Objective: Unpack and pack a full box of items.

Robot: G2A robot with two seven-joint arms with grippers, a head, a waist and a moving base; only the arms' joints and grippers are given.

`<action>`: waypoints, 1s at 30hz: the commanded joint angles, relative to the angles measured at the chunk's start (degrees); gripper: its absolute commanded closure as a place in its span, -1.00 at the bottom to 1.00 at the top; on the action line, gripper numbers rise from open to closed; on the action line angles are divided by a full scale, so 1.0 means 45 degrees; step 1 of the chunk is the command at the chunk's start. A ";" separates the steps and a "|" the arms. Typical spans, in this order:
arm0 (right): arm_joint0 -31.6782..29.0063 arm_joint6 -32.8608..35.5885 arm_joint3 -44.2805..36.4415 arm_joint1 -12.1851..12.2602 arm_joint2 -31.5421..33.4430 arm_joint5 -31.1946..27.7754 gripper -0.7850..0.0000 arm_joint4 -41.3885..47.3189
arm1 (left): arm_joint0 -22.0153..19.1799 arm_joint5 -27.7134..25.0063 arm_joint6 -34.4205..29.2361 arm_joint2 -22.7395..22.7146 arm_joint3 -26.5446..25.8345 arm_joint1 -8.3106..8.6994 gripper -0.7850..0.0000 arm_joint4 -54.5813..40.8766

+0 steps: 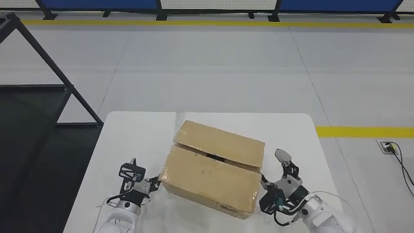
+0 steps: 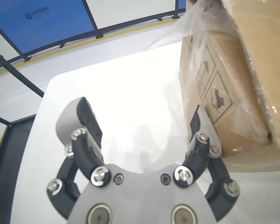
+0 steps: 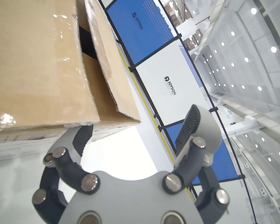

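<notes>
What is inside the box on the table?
The box has its two top flaps nearly closed; only a dark slit shows between them. The flaps cover the contents, so nothing inside can be seen.

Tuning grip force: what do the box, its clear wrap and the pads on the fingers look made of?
Box: brown corrugated cardboard, matte; fluted flap edges show.
Clear wrap: glossy, crinkled plastic film or tape, with glare spots.
Pads on the fingers: black, ribbed, matte; probably rubber.
</notes>
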 commanded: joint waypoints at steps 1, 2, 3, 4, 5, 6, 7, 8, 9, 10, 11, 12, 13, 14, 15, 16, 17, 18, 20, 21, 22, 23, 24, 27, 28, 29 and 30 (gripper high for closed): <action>-0.0178 0.0013 -0.0080 0.0025 0.0192 0.0017 -1.00 0.0045 | 0.0050 0.0003 0.0014 0.0011 -0.0047 -0.0005 -1.00 0.0010; -0.0281 -0.0049 -0.0108 0.0044 0.0326 0.0000 -1.00 0.0072 | 0.0082 -0.0007 0.0021 0.0021 -0.0081 -0.0006 -1.00 0.0023; -0.0397 -0.0154 -0.0132 0.0070 0.0468 -0.0063 -1.00 0.0082 | 0.0118 -0.0013 0.0032 0.0019 -0.0112 -0.0007 -1.00 0.0023; -0.0520 -0.0309 -0.0162 0.0102 0.0621 -0.0169 -1.00 0.0076 | 0.0161 -0.0008 0.0039 0.0017 -0.0148 -0.0008 -1.00 0.0029; -0.0649 -0.0455 -0.0180 0.0136 0.0799 -0.0262 -1.00 0.0073 | 0.0206 -0.0020 0.0075 0.0022 -0.0195 -0.0008 -1.00 0.0044; -0.0792 -0.0598 -0.0217 0.0166 0.0967 -0.0314 -1.00 0.0079 | 0.0260 -0.0030 0.0095 0.0026 -0.0236 -0.0009 -1.00 0.0040; -0.0941 -0.0698 -0.0237 0.0193 0.1139 -0.0354 -1.00 0.0104 | 0.0312 -0.0077 0.0106 0.0038 -0.0289 -0.0009 -1.00 0.0045; -0.1094 -0.0694 -0.0272 0.0210 0.1302 -0.0318 -1.00 0.0152 | 0.0370 -0.0117 0.0120 0.0050 -0.0344 -0.0009 -1.00 0.0043; -0.1239 -0.0665 -0.0325 0.0222 0.1429 -0.0275 -1.00 0.0200 | 0.0428 -0.0157 0.0122 0.0063 -0.0398 -0.0008 -1.00 0.0060; -0.1365 -0.0674 -0.0386 0.0228 0.1534 -0.0210 -1.00 0.0285 | 0.0487 -0.0191 0.0128 0.0082 -0.0452 -0.0006 -1.00 0.0110; -0.1475 -0.0642 -0.0431 0.0233 0.1635 -0.0114 -1.00 0.0334 | 0.0548 -0.0239 0.0132 0.0103 -0.0499 -0.0005 -1.00 0.0134; -0.1576 -0.0644 -0.0486 0.0233 0.1706 -0.0009 -1.00 0.0416 | 0.0605 -0.0253 0.0142 0.0115 -0.0545 -0.0005 -1.00 0.0164; -0.1661 -0.0678 -0.0531 0.0234 0.1759 0.0065 -1.00 0.0475 | 0.0665 -0.0279 0.0150 0.0135 -0.0592 -0.0005 -1.00 0.0182; -0.1727 -0.0723 -0.0575 0.0231 0.1798 0.0137 -1.00 0.0585 | 0.0724 -0.0294 0.0164 0.0148 -0.0647 -0.0006 -1.00 0.0183; -0.1773 -0.0764 -0.0605 0.0226 0.1834 0.0207 -1.00 0.0725 | 0.0787 -0.0334 0.0176 0.0168 -0.0698 -0.0007 -1.00 0.0176; -0.1806 -0.0767 -0.0628 0.0219 0.1862 0.0275 -1.00 0.0839 | 0.0849 -0.0359 0.0182 0.0181 -0.0741 -0.0007 -1.00 0.0183; -0.1820 -0.0731 -0.0640 0.0211 0.1884 0.0292 -1.00 0.0999 | 0.0904 -0.0361 0.0186 0.0191 -0.0783 -0.0007 -1.00 0.0204; -0.1795 -0.0703 -0.0654 0.0203 0.1921 0.0303 -1.00 0.1197 | 0.0945 -0.0359 0.0193 0.0195 -0.0817 -0.0007 -1.00 0.0228; -0.1728 -0.0628 -0.0610 0.0182 0.2024 0.0336 -1.00 0.1688 | 0.1015 -0.0369 0.0204 0.0214 -0.0867 -0.0010 -1.00 0.0233; -0.1689 -0.0642 -0.0608 0.0173 0.2079 0.0313 -1.00 0.1961 | 0.1047 -0.0378 0.0214 0.0224 -0.0898 -0.0012 -1.00 0.0226; -0.1659 -0.0735 -0.0602 0.0172 0.2155 0.0265 -1.00 0.2209 | 0.1088 -0.0378 0.0234 0.0238 -0.0934 -0.0015 -1.00 0.0215; -0.1646 -0.0788 -0.0584 0.0170 0.2259 0.0243 -1.00 0.2465 | 0.1134 -0.0395 0.0237 0.0257 -0.0975 -0.0017 -1.00 0.0207; -0.1651 -0.0781 -0.0607 0.0163 0.2355 0.0255 -1.00 0.2741 | 0.1181 -0.0404 0.0252 0.0264 -0.1022 -0.0019 -1.00 0.0196; -0.1764 0.0317 -0.0883 0.0089 0.2611 0.0572 -1.00 0.3814 | 0.1323 -0.0419 0.0295 0.0271 -0.1138 -0.0023 -1.00 0.0151; -0.1812 0.0359 -0.1052 0.0090 0.2628 0.0503 -1.00 0.3847 | 0.1363 -0.0428 0.0311 0.0274 -0.1173 -0.0024 -1.00 0.0135; -0.1855 0.0476 -0.1165 0.0092 0.2664 0.0431 -1.00 0.3852 | 0.1398 -0.0443 0.0320 0.0281 -0.1201 -0.0023 -1.00 0.0158; -0.1865 0.0537 -0.1209 0.0092 0.2672 0.0411 -1.00 0.3857 | 0.1426 -0.0437 0.0325 0.0284 -0.1224 -0.0024 -1.00 0.0170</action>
